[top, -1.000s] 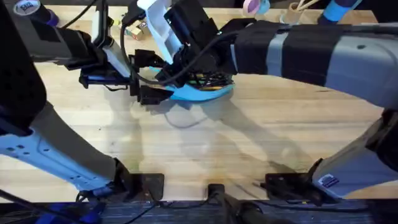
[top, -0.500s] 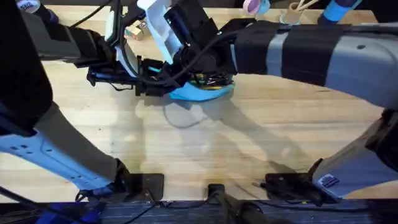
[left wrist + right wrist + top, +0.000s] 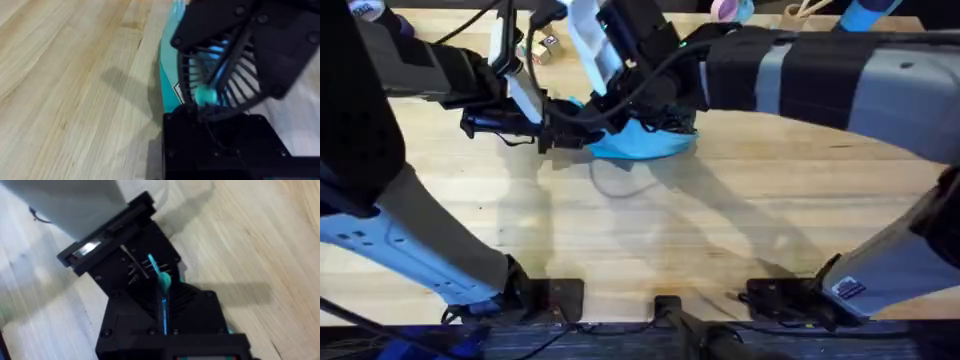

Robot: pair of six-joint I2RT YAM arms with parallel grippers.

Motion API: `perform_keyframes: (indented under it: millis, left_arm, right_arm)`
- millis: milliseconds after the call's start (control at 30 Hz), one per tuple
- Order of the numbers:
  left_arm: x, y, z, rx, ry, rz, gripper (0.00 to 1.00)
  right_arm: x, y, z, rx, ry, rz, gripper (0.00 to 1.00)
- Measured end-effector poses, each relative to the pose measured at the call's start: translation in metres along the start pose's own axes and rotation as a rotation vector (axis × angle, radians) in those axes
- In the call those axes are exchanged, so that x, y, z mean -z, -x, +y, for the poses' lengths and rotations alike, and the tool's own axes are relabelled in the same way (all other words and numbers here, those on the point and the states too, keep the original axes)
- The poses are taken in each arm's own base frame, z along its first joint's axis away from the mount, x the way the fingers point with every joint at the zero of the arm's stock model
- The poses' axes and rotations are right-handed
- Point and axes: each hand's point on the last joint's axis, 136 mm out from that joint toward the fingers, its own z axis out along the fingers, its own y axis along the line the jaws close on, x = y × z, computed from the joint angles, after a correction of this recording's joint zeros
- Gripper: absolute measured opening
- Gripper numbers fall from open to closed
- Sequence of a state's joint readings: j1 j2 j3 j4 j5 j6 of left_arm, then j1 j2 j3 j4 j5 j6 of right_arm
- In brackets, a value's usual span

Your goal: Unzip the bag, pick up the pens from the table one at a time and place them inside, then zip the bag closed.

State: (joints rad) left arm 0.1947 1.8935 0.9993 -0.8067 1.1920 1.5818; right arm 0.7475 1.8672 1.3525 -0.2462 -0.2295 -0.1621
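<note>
At the far middle of the desk (image 3: pixel 650 250), the left arm has crowded closer over the bag (image 3: pixel 638 141) during the last second. The right gripper (image 3: pixel 162 322) is pinched on the teal pull (image 3: pixel 164 280), while the left gripper (image 3: pixel 552 133), now at the bag's left end, is shut. I judge a zipper stroke is underway.

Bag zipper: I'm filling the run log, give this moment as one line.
stage: zipper | bag: on table | both grippers at bag | teal pull between fingers
</note>
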Motion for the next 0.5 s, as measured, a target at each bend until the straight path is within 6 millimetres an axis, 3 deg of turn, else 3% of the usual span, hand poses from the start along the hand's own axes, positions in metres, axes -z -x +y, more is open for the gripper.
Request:
perform_keyframes:
  millis: [500]
  left_arm:
    - [-0.003,0.009,0.000,-0.010,-0.007,-0.044,0.043]
  right_arm:
    - [0.020,0.001,-0.022,-0.054,0.014,-0.022,0.031]
